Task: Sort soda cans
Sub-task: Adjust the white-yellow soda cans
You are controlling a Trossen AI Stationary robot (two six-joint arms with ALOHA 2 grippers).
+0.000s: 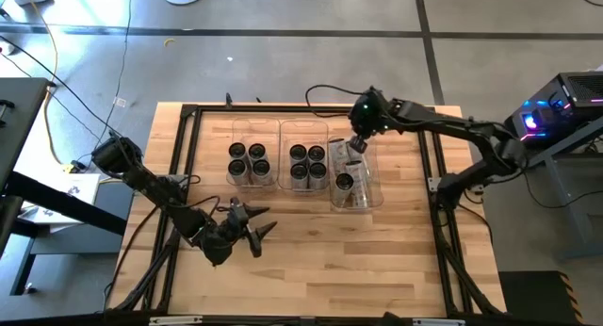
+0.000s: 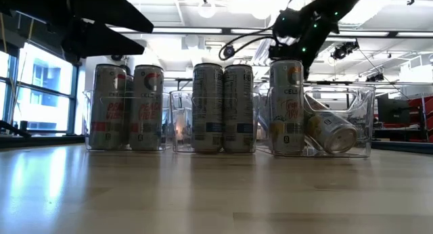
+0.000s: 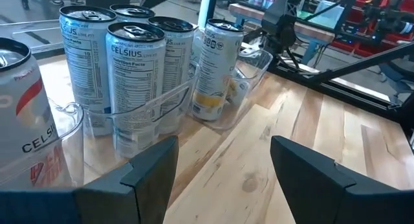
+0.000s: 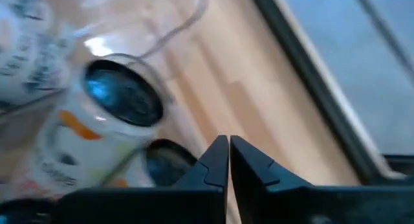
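Cans tipped in right bin (image 1: 376,196), just below right tool (image 1: 357,144), clenched empty; left tool (image 1: 256,222) released, well apart

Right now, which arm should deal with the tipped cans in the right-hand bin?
Probably the right. Its tool, shut, hangs directly over that bin, where the tipped cans lie. The left tool, open, waits above bare table, well short of the bins.

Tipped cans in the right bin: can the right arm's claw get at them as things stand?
Probably yes. The right claw hangs over the right bin, whose top is open, and the tipped cans lie exposed beside one upright can. The claw is shut, so it must open first.
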